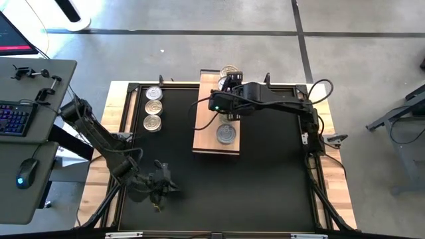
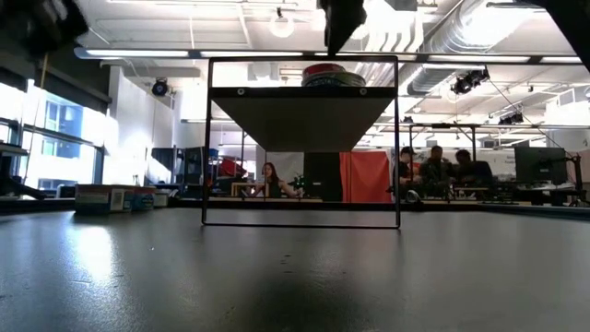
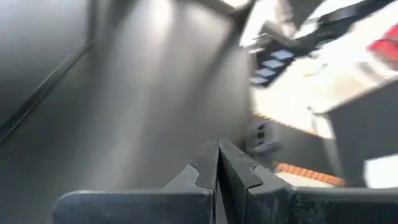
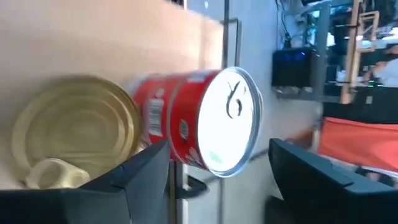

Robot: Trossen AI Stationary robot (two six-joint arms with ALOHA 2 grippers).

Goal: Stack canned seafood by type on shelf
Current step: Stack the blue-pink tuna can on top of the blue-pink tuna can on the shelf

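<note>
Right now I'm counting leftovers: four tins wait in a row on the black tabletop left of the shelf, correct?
Not quite: the high view shows three tins in that row on the black tabletop, left of the shelf, not four.

The high view looks straight down over the shelf (image 1: 216, 126); the low view faces it level from the tabletop. Both wrist views look out close past their own fingers, and the right one shares that shelf (image 4: 93, 37).

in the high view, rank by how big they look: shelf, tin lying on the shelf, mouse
1. shelf
2. tin and mouse: look about alike in size, so no ranking between them
</note>
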